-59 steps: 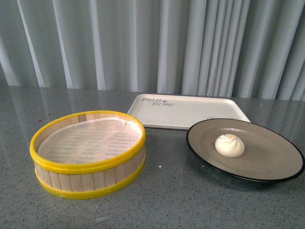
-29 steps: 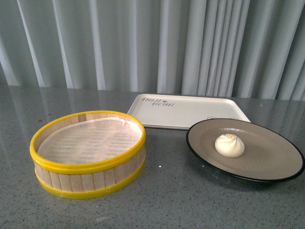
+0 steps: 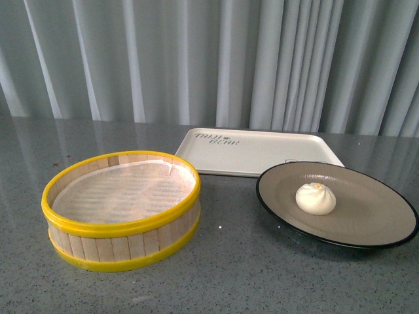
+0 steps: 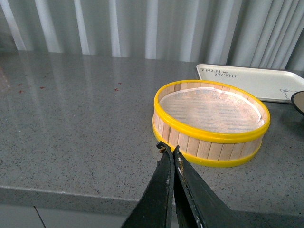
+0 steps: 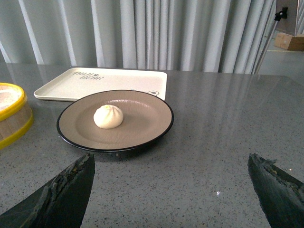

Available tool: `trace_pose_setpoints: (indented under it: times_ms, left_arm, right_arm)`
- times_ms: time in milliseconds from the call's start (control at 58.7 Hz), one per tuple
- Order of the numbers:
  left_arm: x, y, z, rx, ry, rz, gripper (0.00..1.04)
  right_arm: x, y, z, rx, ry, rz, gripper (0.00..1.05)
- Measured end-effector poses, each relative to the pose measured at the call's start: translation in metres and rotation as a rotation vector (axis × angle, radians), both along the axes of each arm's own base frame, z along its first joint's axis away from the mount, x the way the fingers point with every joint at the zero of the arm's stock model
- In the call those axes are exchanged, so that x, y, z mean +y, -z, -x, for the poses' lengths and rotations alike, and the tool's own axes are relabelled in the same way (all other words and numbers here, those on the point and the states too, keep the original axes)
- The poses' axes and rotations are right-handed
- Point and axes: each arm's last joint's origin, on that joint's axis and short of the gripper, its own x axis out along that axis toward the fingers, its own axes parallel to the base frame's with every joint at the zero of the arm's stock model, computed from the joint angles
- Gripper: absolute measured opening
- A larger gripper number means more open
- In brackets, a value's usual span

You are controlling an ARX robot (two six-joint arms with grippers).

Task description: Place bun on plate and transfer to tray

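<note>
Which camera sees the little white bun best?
The right wrist view: the bun sits whole on the plate, pleats showing. The front view shows the bun too, off to one side. The left wrist view misses it.

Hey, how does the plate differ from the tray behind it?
The plate is round, taupe-grey with a black rim; the tray is rectangular, cream-white with dark lettering. The plate holds the bun; the tray shows nothing on it. The plate lies nearer the robot, the tray farther back. Both are shallow and lie flat on the grey table.
</note>
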Motion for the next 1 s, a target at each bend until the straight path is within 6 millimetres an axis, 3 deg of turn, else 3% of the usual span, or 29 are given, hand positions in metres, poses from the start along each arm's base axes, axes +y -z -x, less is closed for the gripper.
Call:
trace_pose_setpoints:
  times_ms: [85,579,869,1005]
  left_arm:
    - [0.000,0.000,0.000,0.000,0.000,0.000,0.12]
    - [0.000,0.000,0.000,0.000,0.000,-0.001,1.00]
    - [0.000,0.000,0.000,0.000,0.000,-0.001,0.98]
    - [0.000,0.000,0.000,0.000,0.000,-0.001,0.98]
  right_arm:
    - [0.000,0.000,0.000,0.000,0.000,0.000,0.96]
    - [0.000,0.000,0.000,0.000,0.000,0.000,0.96]
    - [0.000,0.000,0.000,0.000,0.000,0.000,0.96]
    - [-0.007,-0.002,-0.013,0.166,0.121,0.092,0.96]
